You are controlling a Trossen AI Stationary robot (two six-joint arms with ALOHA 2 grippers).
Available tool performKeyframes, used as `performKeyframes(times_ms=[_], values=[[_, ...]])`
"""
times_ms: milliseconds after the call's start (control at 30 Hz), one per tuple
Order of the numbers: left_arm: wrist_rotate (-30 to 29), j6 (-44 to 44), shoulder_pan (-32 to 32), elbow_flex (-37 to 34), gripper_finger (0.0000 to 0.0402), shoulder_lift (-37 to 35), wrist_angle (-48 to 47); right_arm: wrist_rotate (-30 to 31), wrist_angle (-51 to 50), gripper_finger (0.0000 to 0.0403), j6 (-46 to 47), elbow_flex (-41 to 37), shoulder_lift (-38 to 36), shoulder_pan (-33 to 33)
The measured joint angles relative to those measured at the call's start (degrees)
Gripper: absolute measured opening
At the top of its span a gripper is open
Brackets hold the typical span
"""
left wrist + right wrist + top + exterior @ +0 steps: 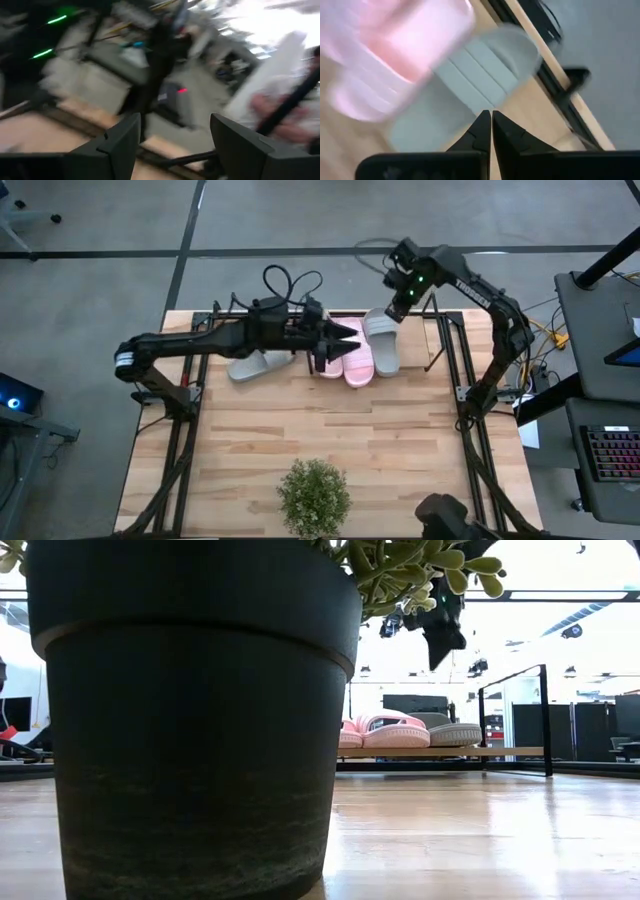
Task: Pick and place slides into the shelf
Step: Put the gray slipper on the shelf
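Note:
On the shelf [415, 352] at the table's far side, two pale pink slides [347, 358] lie side by side, with a light grey slide [381, 340] right of them. A second grey slide [258, 365] lies skewed left of the pink pair. My left gripper [345, 340] reaches in level from the left above the pink slides. It is open, with nothing between its fingers [125, 135]. My right gripper [398, 302] hangs shut, pointing down, clear above the grey slide's [470, 75] strap. In the low view it [440, 640] stands high over the row of slides [395, 730].
A potted plant [314, 496] in a dark pot [190, 720] stands at the table's near edge and fills the low view's left side. Thin black uprights [545, 720] frame the shelf. Bare plank tabletop [330, 430] lies between the shelf and the plant.

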Motion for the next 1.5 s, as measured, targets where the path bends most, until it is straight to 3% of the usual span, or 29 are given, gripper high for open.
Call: performKeyframes(times_ms=[233,567,800,1033,1233,1500], values=[[-8.1,1.8,0.4,-7.8,0.0224,-5.3,-4.9,-14.5,0.1,0.0009,6.2,12.5,0.0,0.0],[-12.1,-4.8,3.0,-28.3,0.0224,-15.7,-4.5,-25.5,-0.4,0.0009,13.4,26.1,-0.6,1.2],[-14.4,-11.2,5.5,-42.1,0.0224,-25.3,-4.5,-25.9,-0.8,0.0009,14.8,27.1,-2.4,5.3],[-14.4,-17.8,8.7,-50.6,0.0223,-33.4,-4.1,-25.7,-0.4,0.0009,17.2,26.9,-3.3,10.7],[-14.3,-23.7,12.4,-55.4,0.0223,-36.4,-3.8,-25.8,1.7,0.0009,20.2,26.9,-3.5,16.2],[-14.2,-27.6,16.7,-55.9,0.0223,-35.6,-8.6,-25.7,2.8,0.0009,24.3,27.1,-4.2,22.4]])
